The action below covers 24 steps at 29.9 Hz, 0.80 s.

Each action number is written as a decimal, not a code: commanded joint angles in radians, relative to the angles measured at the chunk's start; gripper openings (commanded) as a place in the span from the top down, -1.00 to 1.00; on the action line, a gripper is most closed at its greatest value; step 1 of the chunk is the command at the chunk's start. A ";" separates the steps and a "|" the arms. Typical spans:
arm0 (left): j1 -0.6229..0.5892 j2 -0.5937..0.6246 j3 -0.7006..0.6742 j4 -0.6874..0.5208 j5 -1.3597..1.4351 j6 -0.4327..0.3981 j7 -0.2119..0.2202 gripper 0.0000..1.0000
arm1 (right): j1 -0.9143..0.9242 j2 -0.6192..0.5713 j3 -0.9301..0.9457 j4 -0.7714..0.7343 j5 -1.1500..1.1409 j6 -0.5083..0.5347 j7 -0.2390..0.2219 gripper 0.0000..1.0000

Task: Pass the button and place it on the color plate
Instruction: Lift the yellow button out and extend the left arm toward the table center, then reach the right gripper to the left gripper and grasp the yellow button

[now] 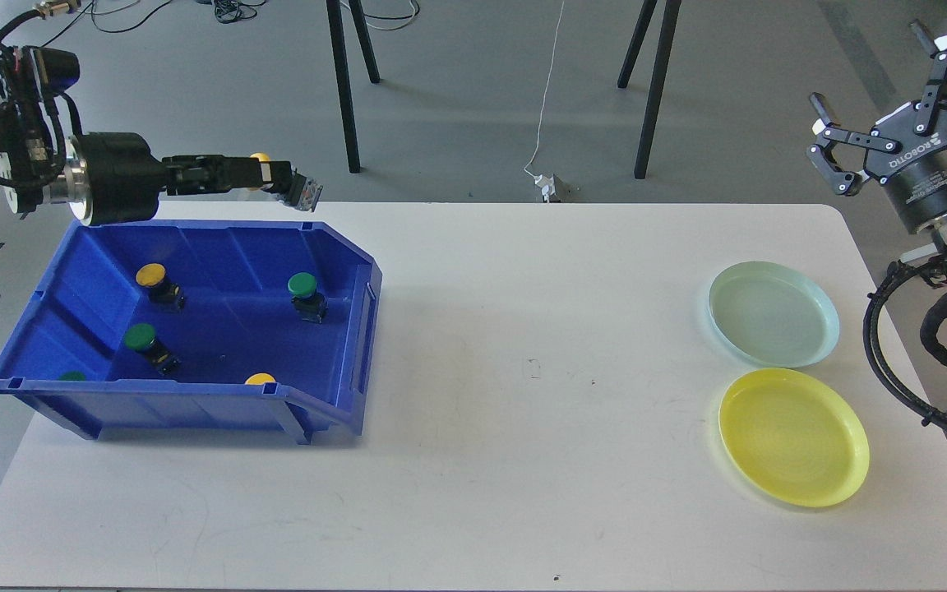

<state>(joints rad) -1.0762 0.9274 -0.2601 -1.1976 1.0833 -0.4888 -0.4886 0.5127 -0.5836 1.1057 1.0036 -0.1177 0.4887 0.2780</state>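
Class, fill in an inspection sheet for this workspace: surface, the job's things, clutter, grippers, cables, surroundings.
Surface: white table, a few small dark marks.
Job's things: blue bin at left holds yellow and green buttons; pale green plate and yellow plate at right, both bare.
Clutter: nothing seen.
Grippers: left gripper above the bin's back edge, a yellow button showing at its fingers, grip unclear; right gripper open, raised beyond the table's right edge.
Cables: white cable on the floor behind; black hoses by the right arm.
Surroundings: grey floor, black stand legs.
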 commanded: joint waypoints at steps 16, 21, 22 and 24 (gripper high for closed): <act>0.145 -0.458 -0.087 0.021 -0.413 0.000 0.000 0.93 | -0.287 -0.036 -0.107 0.513 -0.528 -0.315 0.211 -0.99; 0.144 -0.467 -0.080 0.020 -0.418 0.000 0.000 0.93 | -0.223 0.001 -0.216 0.513 -0.525 -0.314 0.211 -0.99; 0.142 -0.467 -0.080 0.021 -0.419 0.000 0.000 0.93 | -0.205 0.005 -0.239 0.513 -0.525 -0.312 0.211 -0.99; 0.139 -0.467 -0.077 0.024 -0.419 0.000 0.000 0.92 | -0.160 0.022 -0.276 0.510 -0.523 -0.312 0.211 -0.99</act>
<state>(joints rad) -0.9316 0.4609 -0.3412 -1.1770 0.6654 -0.4887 -0.4886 0.2975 -0.5836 0.8856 1.5165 -0.6428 0.1756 0.4886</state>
